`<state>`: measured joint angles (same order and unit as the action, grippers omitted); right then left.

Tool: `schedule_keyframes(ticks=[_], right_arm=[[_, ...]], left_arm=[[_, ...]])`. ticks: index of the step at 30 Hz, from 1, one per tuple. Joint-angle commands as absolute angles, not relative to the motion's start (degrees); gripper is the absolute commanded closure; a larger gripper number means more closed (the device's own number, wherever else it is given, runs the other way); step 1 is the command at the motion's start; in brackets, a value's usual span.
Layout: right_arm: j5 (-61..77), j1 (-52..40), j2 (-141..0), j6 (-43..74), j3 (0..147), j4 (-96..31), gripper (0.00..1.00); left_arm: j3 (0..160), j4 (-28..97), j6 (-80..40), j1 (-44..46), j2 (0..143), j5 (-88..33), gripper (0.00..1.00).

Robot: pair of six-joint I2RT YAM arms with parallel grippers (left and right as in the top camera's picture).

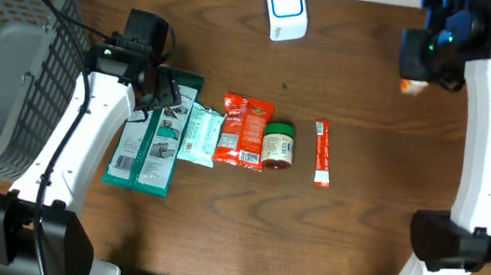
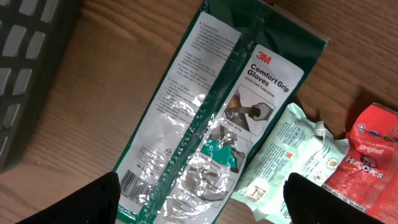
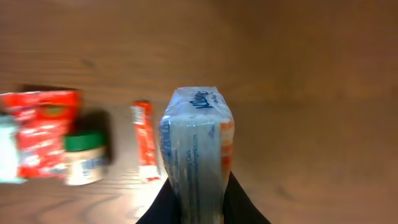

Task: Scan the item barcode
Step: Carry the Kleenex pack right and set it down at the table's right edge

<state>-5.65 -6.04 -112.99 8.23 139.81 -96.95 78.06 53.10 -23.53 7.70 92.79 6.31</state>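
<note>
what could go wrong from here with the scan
1. The right gripper pinches the soft tissue pack by one end; it may sag or twist away from the scanner.
2. The open left gripper hangs over the gloves pack, whose edge touches the pale green pack; a grasp might drag both.

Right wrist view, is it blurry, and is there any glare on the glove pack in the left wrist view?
Right wrist view: the tissue pack close to the lens is fairly sharp, while the jar behind it is soft. Left wrist view: the print is crisp, with white glare patches on the glove pack film.
</note>
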Motion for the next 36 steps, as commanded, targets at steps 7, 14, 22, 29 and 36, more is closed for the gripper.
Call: schedule_keyframes(ticks=[7, 14, 22, 29, 36], right_arm=[[-27.40, 3.03, -112.62, 29.54, 112.64, -90.70, 0.99], [-40.18, 7.46, -112.62, 32.77, 91.42, -72.90, 0.99], [-42.06, 11.92, -112.62, 32.75, 74.39, -52.45, 0.99], [-38.85, 14.39, -112.62, 32.64, 69.52, -45.19, 0.62], [-34.98, 14.33, -112.60, 26.79, 70.08, -43.62, 0.34]], left_arm=[[77.89, 53.28, -23.16, 7.68, 92.90, 6.63, 0.16], [77.89, 53.28, -23.16, 7.68, 92.90, 6.63, 0.16], [77.89, 53.28, -23.16, 7.68, 92.90, 6.63, 0.16], [77.89, 53.28, -23.16, 7.68, 92.90, 6.63, 0.16], [77.89, 53.28, -23.16, 7.68, 92.90, 6.63, 0.16]])
